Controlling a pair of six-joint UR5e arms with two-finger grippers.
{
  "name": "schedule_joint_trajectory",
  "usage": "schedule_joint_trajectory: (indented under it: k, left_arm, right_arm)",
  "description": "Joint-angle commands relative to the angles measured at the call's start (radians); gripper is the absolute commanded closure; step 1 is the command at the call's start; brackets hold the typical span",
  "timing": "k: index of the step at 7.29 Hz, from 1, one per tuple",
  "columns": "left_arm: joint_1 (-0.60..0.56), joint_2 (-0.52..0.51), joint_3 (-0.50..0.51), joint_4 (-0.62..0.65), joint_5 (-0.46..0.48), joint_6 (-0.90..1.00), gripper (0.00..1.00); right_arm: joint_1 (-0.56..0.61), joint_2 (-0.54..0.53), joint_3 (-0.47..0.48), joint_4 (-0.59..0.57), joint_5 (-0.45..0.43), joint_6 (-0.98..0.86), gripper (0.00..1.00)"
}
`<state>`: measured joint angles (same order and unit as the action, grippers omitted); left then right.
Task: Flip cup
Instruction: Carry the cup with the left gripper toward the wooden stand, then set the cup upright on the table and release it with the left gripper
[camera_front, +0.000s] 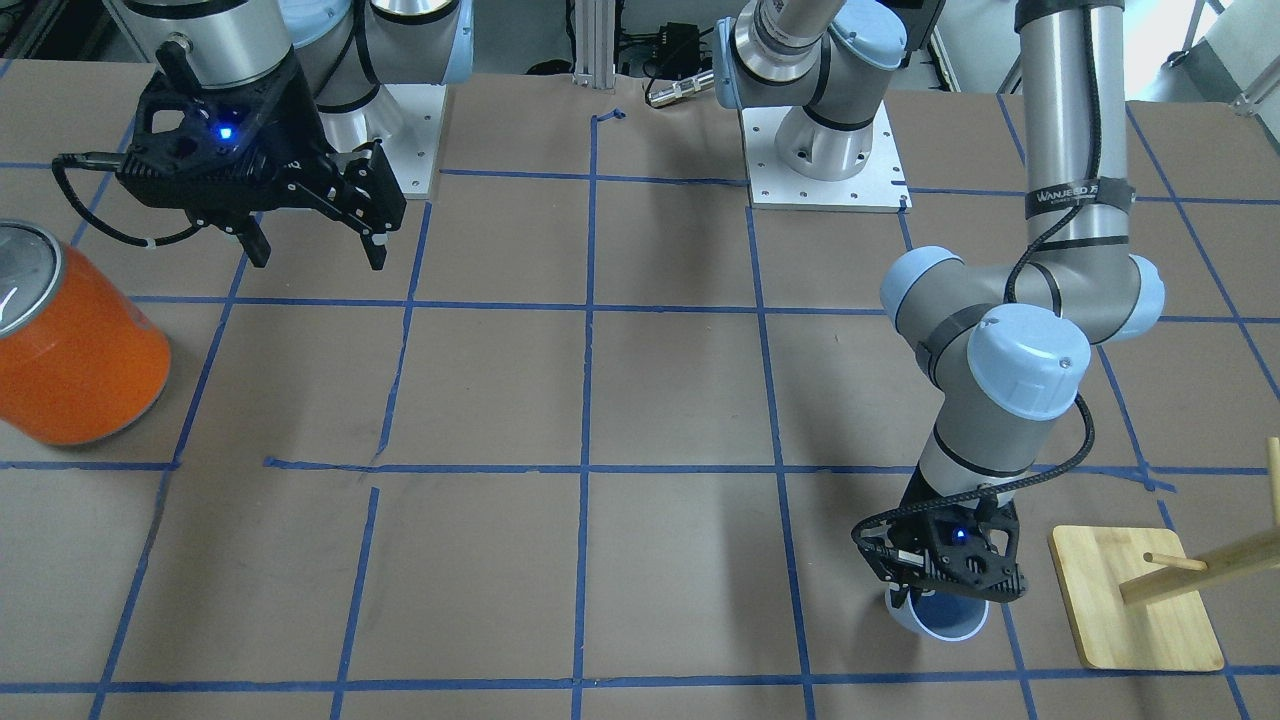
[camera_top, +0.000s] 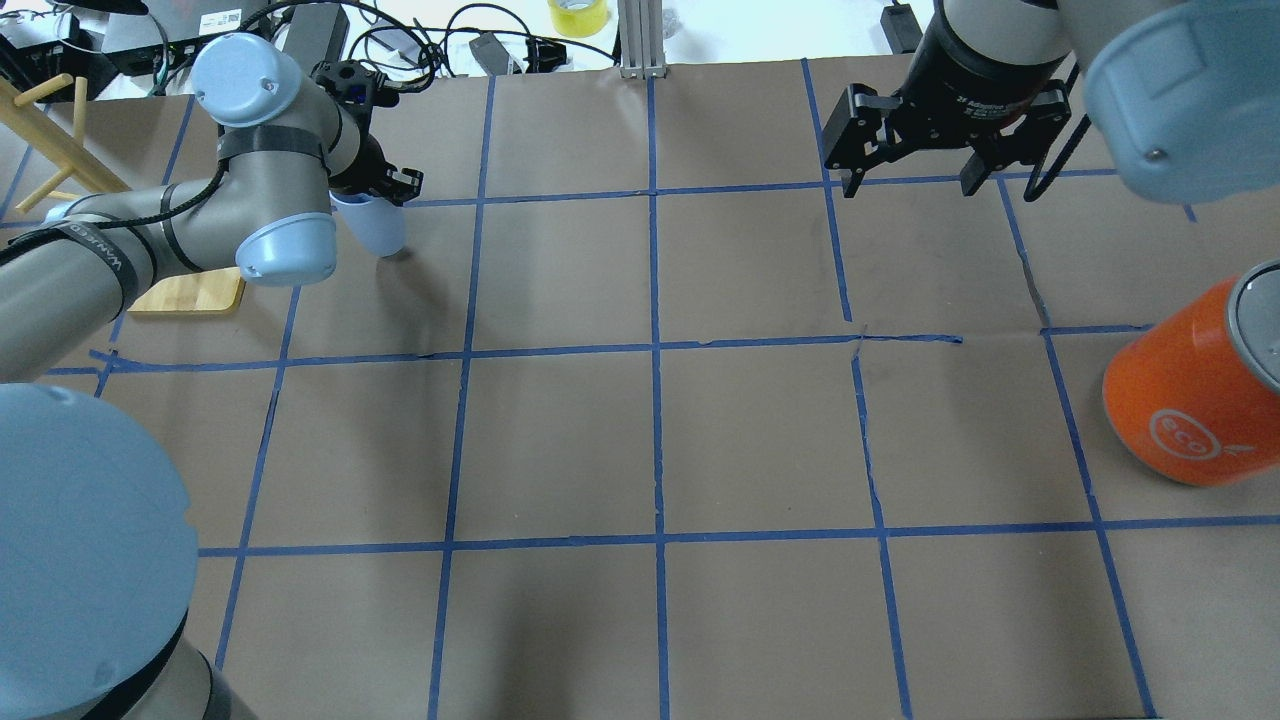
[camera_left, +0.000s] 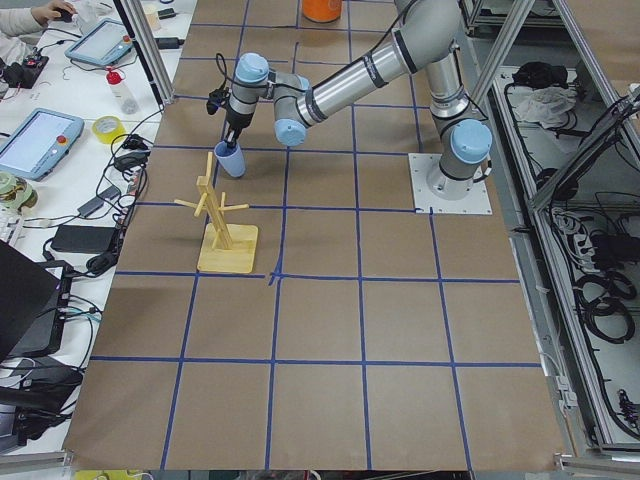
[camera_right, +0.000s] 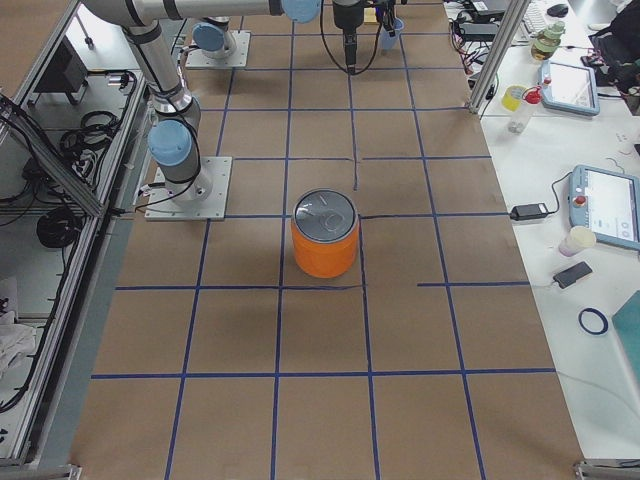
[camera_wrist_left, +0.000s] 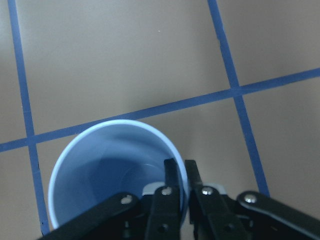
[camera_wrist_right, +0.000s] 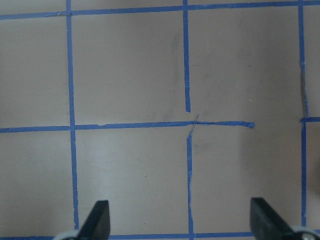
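Left gripper (camera_wrist_left: 181, 167) fingers clamped on cup (camera_wrist_left: 102, 167) rim, one inside, one outside, mouth up, beside wooden rack (camera_front: 1135, 610). Right gripper (camera_wrist_right: 181, 220) fingers wide, holding nothing, above tabletop (camera_wrist_right: 130, 75).

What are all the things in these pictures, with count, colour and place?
paper-covered table with blue tape grid: 1, brown, under everything
small pale lavender-blue plastic tumbler: 1, lavender-blue, mouth up, table's far left
large orange cylindrical can with silver lid: 1, orange, table's right side
wooden peg rack on square base: 1, light wood, beside the tumbler
left claw: 1, black, shut on the tumbler's wall
right claw: 1, black, open, above the table
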<state>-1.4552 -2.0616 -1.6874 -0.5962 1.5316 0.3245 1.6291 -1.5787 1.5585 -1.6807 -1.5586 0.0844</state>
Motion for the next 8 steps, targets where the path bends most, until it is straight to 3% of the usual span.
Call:
schedule_joint_trajectory:
  k: [1, 2, 3, 4, 5, 7, 8]
  left_arm:
    - [-0.001, 0.0, -0.027, 0.029, 0.001, -0.002, 1.0]
    - [-0.001, 0.0, -0.031, 0.03, 0.001, -0.004, 0.96]
    - [-0.001, 0.0, -0.031, 0.03, 0.001, -0.005, 0.74]
    - [-0.001, 0.0, -0.029, 0.029, -0.002, -0.005, 0.29]
    - [-0.001, 0.0, -0.028, 0.027, -0.002, -0.005, 0.0]
    - [-0.001, 0.036, -0.012, 0.01, 0.007, -0.007, 0.0]
    - [-0.005, 0.069, 0.01, -0.114, 0.007, -0.01, 0.0]
  right_arm:
    - [0.0, 0.0, 0.002, -0.001, 0.0, 0.0, 0.0]
    - [0.0, 0.0, 0.0, -0.001, 0.002, 0.0, 0.0]
    - [0.0, 0.0, 0.002, -0.001, 0.003, 0.0, 0.0]
    - [0.0, 0.0, 0.002, -0.002, 0.005, 0.0, 0.0]
    - [0.0, 0.0, 0.002, -0.004, 0.005, 0.0, 0.0]
    - [0.0, 0.0, 0.002, -0.005, 0.008, 0.0, 0.0]
    - [0.0, 0.0, 0.002, -0.007, 0.008, 0.0, 0.0]
